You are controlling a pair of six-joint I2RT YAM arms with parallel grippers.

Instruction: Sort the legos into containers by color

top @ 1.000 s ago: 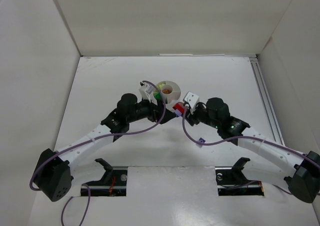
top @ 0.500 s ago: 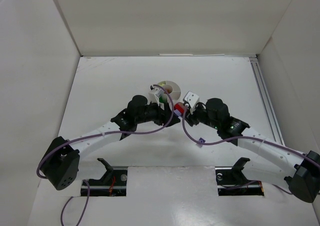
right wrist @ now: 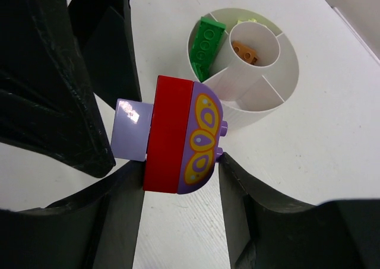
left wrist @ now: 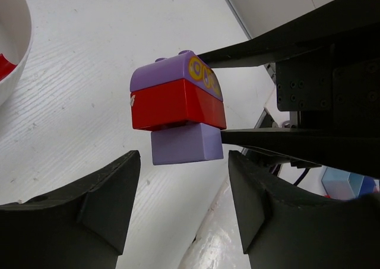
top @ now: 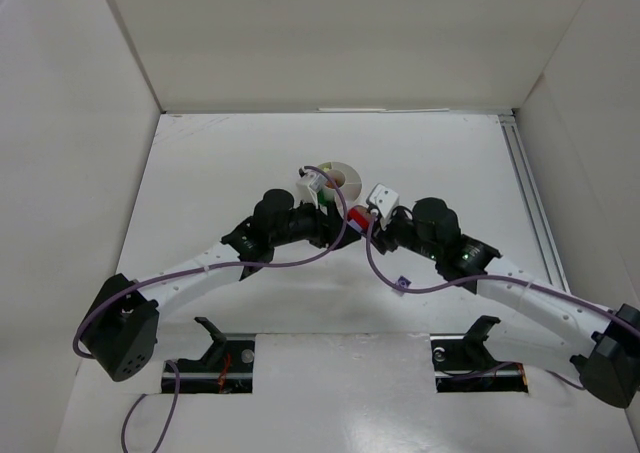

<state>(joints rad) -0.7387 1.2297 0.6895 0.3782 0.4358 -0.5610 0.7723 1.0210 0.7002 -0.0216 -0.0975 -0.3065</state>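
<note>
Right hand (right wrist: 181, 169) pinches the red-and-purple lego stack (right wrist: 171, 132), left hand (left wrist: 183, 162) spread just beside it, white dish (right wrist: 252, 113) near.

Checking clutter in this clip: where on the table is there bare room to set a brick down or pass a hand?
Bare table: the far strip between dish and back wall, plus the flanks outside the left arm and the right arm. Crowded: just near of the dish, where left gripper and right gripper meet around the brick stack.
</note>
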